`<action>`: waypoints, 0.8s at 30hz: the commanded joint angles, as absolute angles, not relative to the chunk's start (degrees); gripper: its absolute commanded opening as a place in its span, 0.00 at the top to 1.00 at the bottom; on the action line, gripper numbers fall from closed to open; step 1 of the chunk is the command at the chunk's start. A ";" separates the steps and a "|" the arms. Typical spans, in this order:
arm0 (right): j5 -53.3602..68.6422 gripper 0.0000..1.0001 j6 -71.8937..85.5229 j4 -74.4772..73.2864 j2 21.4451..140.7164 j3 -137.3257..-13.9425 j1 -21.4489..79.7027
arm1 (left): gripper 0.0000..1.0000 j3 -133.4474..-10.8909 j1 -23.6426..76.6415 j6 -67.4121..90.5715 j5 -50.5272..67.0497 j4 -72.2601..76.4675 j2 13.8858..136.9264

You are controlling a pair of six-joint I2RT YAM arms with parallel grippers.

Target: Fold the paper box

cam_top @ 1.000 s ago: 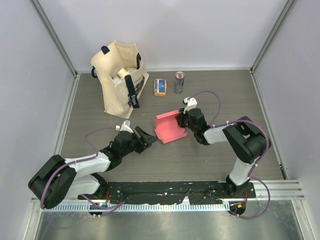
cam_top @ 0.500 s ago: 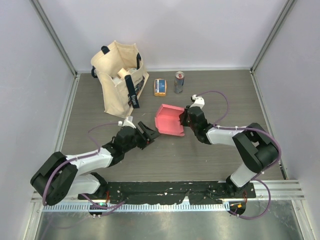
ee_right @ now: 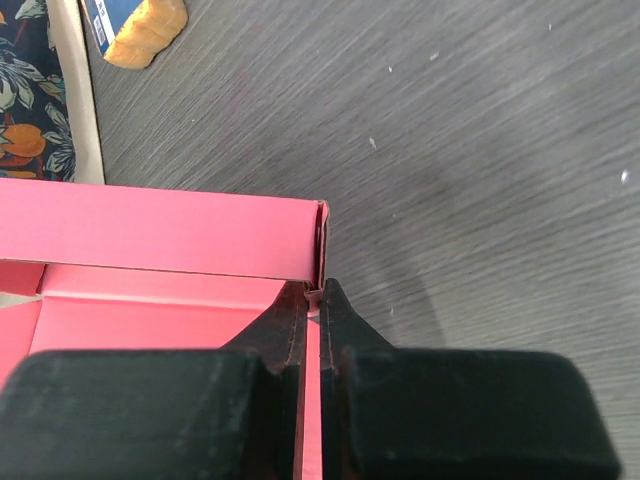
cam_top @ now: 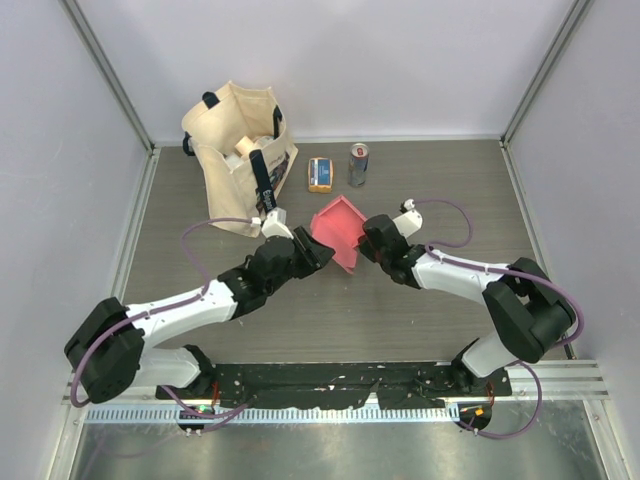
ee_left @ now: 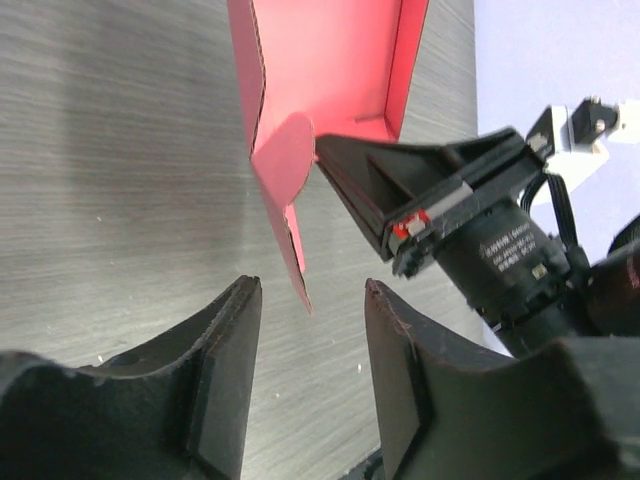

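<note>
The pinkish-red paper box (cam_top: pixel 338 226) is half open and tilted up off the table at mid-table. My right gripper (cam_top: pixel 359 244) is shut on the corner of its right side wall; in the right wrist view the thin pink wall (ee_right: pixel 150 238) runs into the pinched jaws (ee_right: pixel 321 292). My left gripper (cam_top: pixel 317 253) sits just left of the box, open. In the left wrist view the box (ee_left: pixel 330 60) hangs above, and the tip of its pointed flap (ee_left: pixel 290 225) reaches between my fingertips (ee_left: pixel 312 290) without touching them. The right gripper's fingers (ee_left: pixel 385 185) show there, clamped on the box.
A beige tote bag (cam_top: pixel 240 150) stands at the back left. A small orange-and-blue packet (cam_top: pixel 320 174) and a drink can (cam_top: pixel 358 164) sit behind the box. Grey walls enclose the table on three sides.
My right gripper closed on the box wall and swung the box up and toward the back. My left arm reached forward to the box's left edge, its jaws narrowing somewhat.
</note>
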State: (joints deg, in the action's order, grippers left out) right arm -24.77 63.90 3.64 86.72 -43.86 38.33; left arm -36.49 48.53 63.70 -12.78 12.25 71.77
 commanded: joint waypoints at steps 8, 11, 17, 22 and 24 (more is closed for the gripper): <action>-30.50 0.98 74.53 -1.21 83.50 -44.12 41.92 | 0.63 -45.17 48.78 56.61 -19.86 0.18 75.06; -30.41 0.99 75.32 -0.79 83.23 -43.59 42.19 | 0.72 -46.76 48.78 54.76 -20.21 -2.72 75.15; -24.62 0.85 66.15 1.67 81.40 -43.15 42.36 | 1.00 -51.31 48.78 49.58 -21.36 -12.20 73.92; -0.83 0.59 41.16 11.84 73.06 -36.32 42.63 | 1.00 -59.66 48.78 37.48 -18.56 -31.76 73.47; 8.68 0.31 36.77 12.22 65.88 -32.28 42.71 | 1.00 -64.23 48.78 33.85 -18.63 -38.11 74.00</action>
State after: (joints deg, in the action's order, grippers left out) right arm -11.16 54.37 4.38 77.43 -37.65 42.13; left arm -57.10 48.62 45.47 -19.29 -20.78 75.13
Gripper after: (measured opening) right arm 0.492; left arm 0.020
